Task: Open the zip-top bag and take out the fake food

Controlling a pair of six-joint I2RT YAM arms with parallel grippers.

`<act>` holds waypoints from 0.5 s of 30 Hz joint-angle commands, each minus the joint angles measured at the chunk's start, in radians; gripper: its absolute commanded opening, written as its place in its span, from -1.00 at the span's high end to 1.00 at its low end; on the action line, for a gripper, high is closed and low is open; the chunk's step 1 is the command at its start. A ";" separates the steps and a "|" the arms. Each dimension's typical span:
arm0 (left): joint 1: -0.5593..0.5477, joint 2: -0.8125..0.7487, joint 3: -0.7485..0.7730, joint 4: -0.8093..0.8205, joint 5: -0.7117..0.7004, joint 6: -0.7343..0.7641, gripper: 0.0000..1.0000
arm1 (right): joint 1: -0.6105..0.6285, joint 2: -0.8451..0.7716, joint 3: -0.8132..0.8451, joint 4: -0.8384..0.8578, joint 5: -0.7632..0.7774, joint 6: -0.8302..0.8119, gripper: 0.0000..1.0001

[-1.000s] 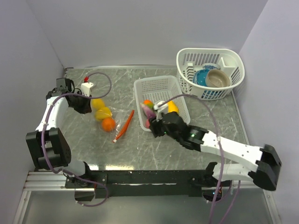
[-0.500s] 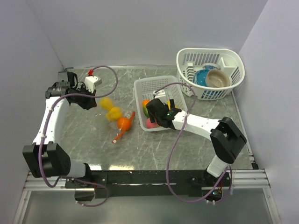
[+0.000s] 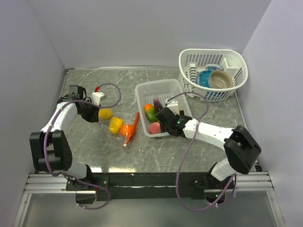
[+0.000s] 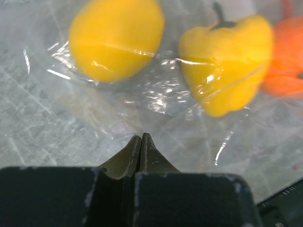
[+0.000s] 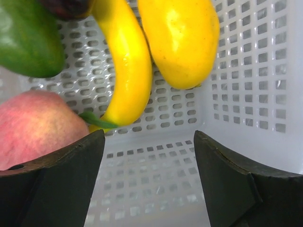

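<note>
The zip-top bag [image 3: 110,120] lies on the table, its orange-red zip strip [image 3: 133,125] pointing toward the white slotted basket [image 3: 163,88]. Inside it are a yellow lemon [image 3: 105,114], a yellow pepper [image 3: 115,125] and an orange fruit [image 3: 126,131]. My left gripper [image 3: 93,115] is shut on the bag's clear bottom edge [image 4: 141,127], with the lemon [image 4: 116,38] and pepper [image 4: 227,61] just beyond. My right gripper [image 3: 165,121] hangs open and empty [image 5: 149,142] over the basket's near end, above a banana [image 5: 123,66], a yellow fruit [image 5: 182,40], a green-orange mango [image 3: 150,112] and a peach [image 3: 154,127].
A dark purple piece [image 3: 157,102] lies in the slotted basket too. A round white basket [image 3: 234,59] with a blue bowl [image 3: 203,78] and a tan bowl [image 3: 221,79] stands at the back right. Grey walls close in on the left and right.
My left gripper has moved nearer and drawn the bag, which shifted right toward the basket. My right gripper has moved right and down within the basket.
</note>
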 commanded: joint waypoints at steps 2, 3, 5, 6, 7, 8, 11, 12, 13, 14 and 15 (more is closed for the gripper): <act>0.001 0.036 -0.028 0.126 -0.117 0.031 0.98 | 0.105 -0.057 0.035 -0.064 0.112 0.038 -0.76; 0.004 0.044 -0.039 0.135 -0.129 0.035 0.98 | 0.125 -0.053 0.084 -0.070 0.188 0.010 -0.85; 0.013 0.058 -0.058 0.170 -0.154 0.048 0.98 | 0.183 -0.047 0.144 -0.085 0.259 -0.048 -0.92; 0.027 0.064 -0.065 0.181 -0.186 0.055 0.98 | 0.202 -0.047 0.194 -0.064 0.281 -0.071 -0.97; 0.035 0.069 -0.071 0.195 -0.197 0.061 0.98 | 0.218 -0.047 0.216 -0.044 0.298 -0.094 -0.97; 0.048 0.081 -0.074 0.196 -0.206 0.074 0.99 | 0.243 -0.045 0.231 -0.021 0.293 -0.137 -0.97; 0.124 0.105 -0.054 0.173 -0.186 0.097 0.98 | 0.260 -0.033 0.267 0.068 0.185 -0.185 -0.91; 0.163 0.111 -0.042 0.154 -0.163 0.102 0.98 | 0.266 -0.022 0.270 0.118 0.160 -0.194 -0.90; 0.179 0.116 -0.031 0.137 -0.154 0.110 0.99 | 0.275 -0.013 0.270 0.146 0.114 -0.206 -0.91; 0.191 0.113 -0.019 0.115 -0.146 0.120 0.98 | 0.283 0.014 0.270 0.174 0.102 -0.238 -0.91; 0.205 0.105 -0.017 0.110 -0.140 0.128 0.98 | 0.309 0.030 0.265 0.235 0.091 -0.257 -0.92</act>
